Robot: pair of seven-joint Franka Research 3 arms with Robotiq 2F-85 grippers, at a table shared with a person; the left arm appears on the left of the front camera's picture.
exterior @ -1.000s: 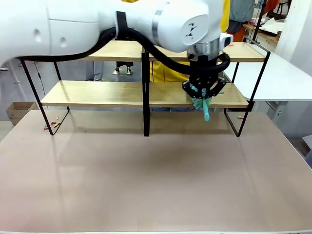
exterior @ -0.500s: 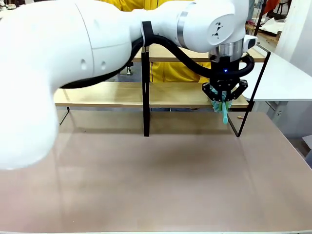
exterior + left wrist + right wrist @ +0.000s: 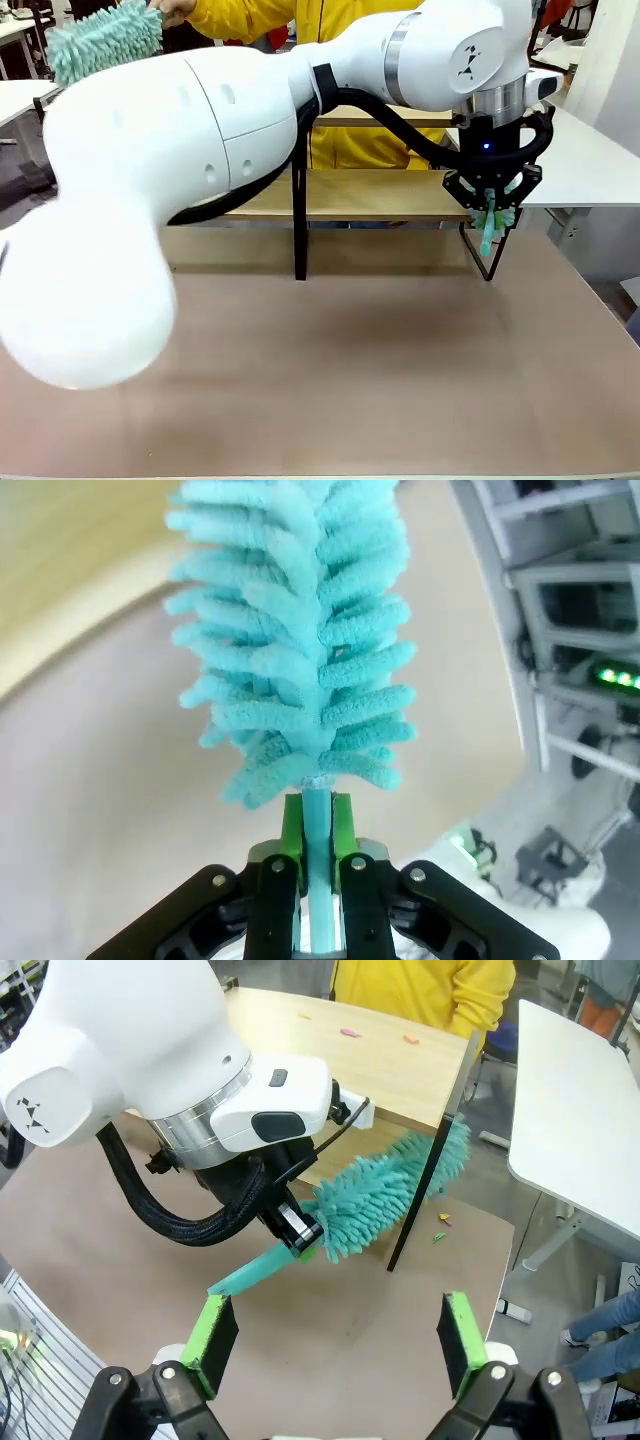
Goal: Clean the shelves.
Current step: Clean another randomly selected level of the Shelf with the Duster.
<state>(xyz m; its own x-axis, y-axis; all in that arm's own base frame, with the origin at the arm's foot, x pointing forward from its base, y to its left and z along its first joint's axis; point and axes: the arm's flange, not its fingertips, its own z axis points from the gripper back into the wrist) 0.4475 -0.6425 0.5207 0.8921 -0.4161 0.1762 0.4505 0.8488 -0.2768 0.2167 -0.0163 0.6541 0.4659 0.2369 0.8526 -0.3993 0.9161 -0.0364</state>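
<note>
**Handling: firm hold, light touch**

Shelves [image 3: 370, 195], a wide two-tier rack of long light-wood boards on a thin black metal frame, stand at the far side of the grey-brown tabletop [image 3: 350, 380]. The boards look smooth, flat and stiff. The frame is probably light, so a hard sideways push might shift the rack; it wants brushing, not gripping.

The left gripper [image 3: 318, 830], black with green pads, is clamped on the slim teal handle of a fluffy teal chenille duster [image 3: 290, 630], just below the head. That seems the sound place to hold it: the handle looks rigid, and the head soft, light and yielding.

In the right wrist view the head lies at the shelves' right end, behind the black end post [image 3: 414, 1195]; whether it touches a board I cannot tell. Small pink scraps [image 3: 350, 1032] sit on the board there. The right gripper [image 3: 337, 1345] hangs spread and empty above the table.
</note>
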